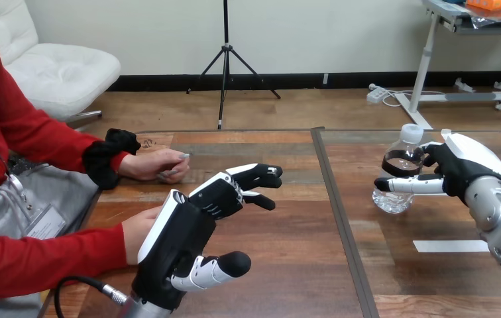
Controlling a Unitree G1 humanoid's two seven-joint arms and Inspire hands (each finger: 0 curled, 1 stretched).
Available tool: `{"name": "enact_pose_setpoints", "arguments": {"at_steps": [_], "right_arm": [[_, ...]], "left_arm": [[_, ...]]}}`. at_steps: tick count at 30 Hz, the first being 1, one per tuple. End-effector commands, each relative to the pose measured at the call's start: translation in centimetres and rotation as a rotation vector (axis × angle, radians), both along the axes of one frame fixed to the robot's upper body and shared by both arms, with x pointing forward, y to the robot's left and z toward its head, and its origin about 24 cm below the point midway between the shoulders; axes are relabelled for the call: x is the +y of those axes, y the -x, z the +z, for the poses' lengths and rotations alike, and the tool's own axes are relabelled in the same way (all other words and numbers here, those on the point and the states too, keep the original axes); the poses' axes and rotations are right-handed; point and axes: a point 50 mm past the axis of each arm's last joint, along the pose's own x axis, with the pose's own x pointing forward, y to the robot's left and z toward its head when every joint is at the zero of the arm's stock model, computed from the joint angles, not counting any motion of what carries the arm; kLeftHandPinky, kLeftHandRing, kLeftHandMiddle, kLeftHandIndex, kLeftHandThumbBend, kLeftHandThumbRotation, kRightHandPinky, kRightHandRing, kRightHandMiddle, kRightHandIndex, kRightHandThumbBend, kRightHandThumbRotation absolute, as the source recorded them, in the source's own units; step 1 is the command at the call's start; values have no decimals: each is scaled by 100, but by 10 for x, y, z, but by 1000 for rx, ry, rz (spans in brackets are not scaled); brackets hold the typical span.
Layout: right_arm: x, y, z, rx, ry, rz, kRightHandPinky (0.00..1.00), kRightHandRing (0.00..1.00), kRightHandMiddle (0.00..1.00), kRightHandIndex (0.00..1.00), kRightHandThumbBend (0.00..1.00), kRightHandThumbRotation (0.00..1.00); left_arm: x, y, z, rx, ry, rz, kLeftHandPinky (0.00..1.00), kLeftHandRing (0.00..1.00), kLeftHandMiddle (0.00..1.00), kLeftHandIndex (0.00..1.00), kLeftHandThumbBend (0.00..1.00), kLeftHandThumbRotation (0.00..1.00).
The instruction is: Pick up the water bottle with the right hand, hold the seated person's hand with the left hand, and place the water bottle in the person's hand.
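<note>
Right hand: the right hand [456, 169] is still open round the water bottle [399, 173], with the thumb across the front near the dark band and the other fingers behind.
Bottle: it stands upright on the right part of the table, and its base seems to rest on the wood, so I judge closing the grip is the step in hand.
Lift: a grip at the middle looks good. The clear wall is probably thin, so press firmly but no harder, and rise straight up before crossing.
Left hand: the left hand [188, 232] is spread, fingers partly bent and pointing to the table's middle, holding nothing.
Person's lower hand: it [136, 232] is just beside the back of the left hand; I cannot tell if they touch.
Person's upper hand: it [158, 165] rests on the table, further away.
Support: the left hand should come under or round the lower hand before the bottle arrives.
Surface: the wooden table [287, 265] has 2 halves with a dark seam [336, 212] between the robot's hands, and the bottle must pass over it. 1 white strip [450, 246] lies flat near the right arm.
</note>
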Motion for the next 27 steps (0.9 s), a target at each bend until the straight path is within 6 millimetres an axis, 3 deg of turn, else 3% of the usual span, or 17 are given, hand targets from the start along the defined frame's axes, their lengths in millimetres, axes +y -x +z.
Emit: {"name": "enact_pose_setpoints", "arguments": {"at_steps": [1, 11, 16, 27], "right_arm": [[9, -3, 1, -54, -58, -1, 69, 80, 83, 85, 100, 60], [13, 2, -8, -108, -127, -30, 62, 71, 75, 80, 100, 47], [14, 4, -12, -129, -174, -60, 58, 66, 70, 76, 96, 32], [19, 10, -19, -222, -268, -98, 50, 58, 63, 68, 94, 9]], "left_arm": [[3, -6, 15, -88, -2, 14, 64, 77, 80, 76, 89, 68], [8, -5, 15, -79, 11, 16, 65, 78, 80, 77, 89, 66], [10, -4, 15, -74, 15, 13, 66, 79, 81, 77, 89, 64], [14, -4, 14, -68, 19, 16, 66, 79, 81, 76, 90, 64]]}}
